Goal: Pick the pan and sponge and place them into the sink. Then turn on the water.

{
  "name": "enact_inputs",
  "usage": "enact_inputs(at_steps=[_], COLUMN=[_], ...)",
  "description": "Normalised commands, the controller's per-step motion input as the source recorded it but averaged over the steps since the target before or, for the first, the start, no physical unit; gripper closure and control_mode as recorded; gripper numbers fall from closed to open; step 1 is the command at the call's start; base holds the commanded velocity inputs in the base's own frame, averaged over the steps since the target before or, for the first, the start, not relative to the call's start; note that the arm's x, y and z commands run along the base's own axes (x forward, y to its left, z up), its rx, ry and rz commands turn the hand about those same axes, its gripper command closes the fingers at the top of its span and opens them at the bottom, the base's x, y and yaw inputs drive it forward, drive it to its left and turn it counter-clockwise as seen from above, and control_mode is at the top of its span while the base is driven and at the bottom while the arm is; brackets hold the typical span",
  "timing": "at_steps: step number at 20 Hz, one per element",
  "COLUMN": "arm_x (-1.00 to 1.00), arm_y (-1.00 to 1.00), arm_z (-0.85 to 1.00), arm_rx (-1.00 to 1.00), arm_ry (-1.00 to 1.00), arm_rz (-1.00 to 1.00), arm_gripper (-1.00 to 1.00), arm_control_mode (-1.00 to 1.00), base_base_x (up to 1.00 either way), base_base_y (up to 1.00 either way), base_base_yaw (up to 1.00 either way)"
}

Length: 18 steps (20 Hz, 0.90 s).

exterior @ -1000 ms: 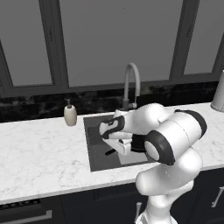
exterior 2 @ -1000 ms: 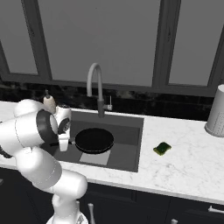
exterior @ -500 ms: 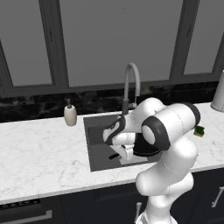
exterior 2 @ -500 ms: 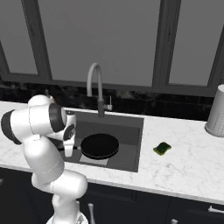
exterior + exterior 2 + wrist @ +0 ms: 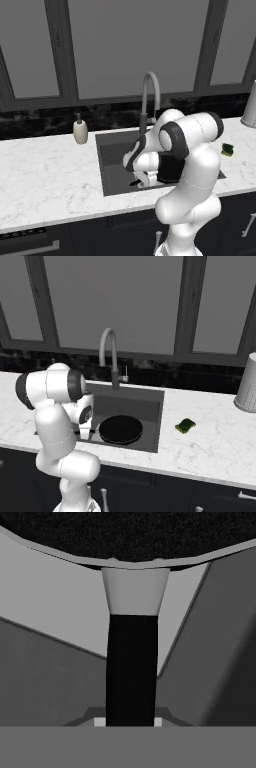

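The black pan (image 5: pixel 120 429) sits low in the dark sink (image 5: pixel 150 404), near its front wall. My gripper (image 5: pixel 85 432) is shut on the pan's thin handle (image 5: pixel 131 667) at the pan's left. In the hand view the handle runs straight up from between my fingertips (image 5: pixel 100 722) to the pan's round body (image 5: pixel 130 537). From the left base view my arm covers most of the pan (image 5: pixel 170 169). The green-and-yellow sponge (image 5: pixel 185 425) lies on the marble right of the sink, apart from the gripper. No water is in view at the faucet (image 5: pixel 107 351).
A cream soap dispenser (image 5: pixel 80 131) stands on the counter left of the sink (image 5: pixel 107 150). A grey ribbed canister (image 5: pixel 247 388) stands at the far right. The gooseneck faucet (image 5: pixel 150 95) arches over the back of the basin. White marble counter (image 5: pixel 215 441) stretches on both sides.
The arm has swung and carried the pan a little to the right and lower, toward the sink's front. The sponge has not moved.
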Motion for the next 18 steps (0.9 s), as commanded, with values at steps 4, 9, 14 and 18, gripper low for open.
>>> enact_inputs(at_steps=[4, 9, 14, 18], arm_x=[0.01, 0.02, 0.02, 0.10], arm_y=[0.00, 0.00, 0.00, 0.01], arm_z=[-0.28, -0.19, -0.18, -0.21], arm_rx=[0.00, 0.00, 0.00, 0.00], arm_ry=[0.00, 0.00, 0.00, 0.00], arm_rz=[-0.03, -0.01, 0.00, -0.01], arm_gripper=[1.00, 1.00, 1.00, 1.00], arm_control_mode=[-1.00, -1.00, -1.00, -1.00], base_base_x=[0.00, 0.00, 0.00, 0.00], base_base_y=[0.00, 0.00, 0.00, 0.00], base_base_yaw=[0.00, 0.00, 0.00, 0.00])
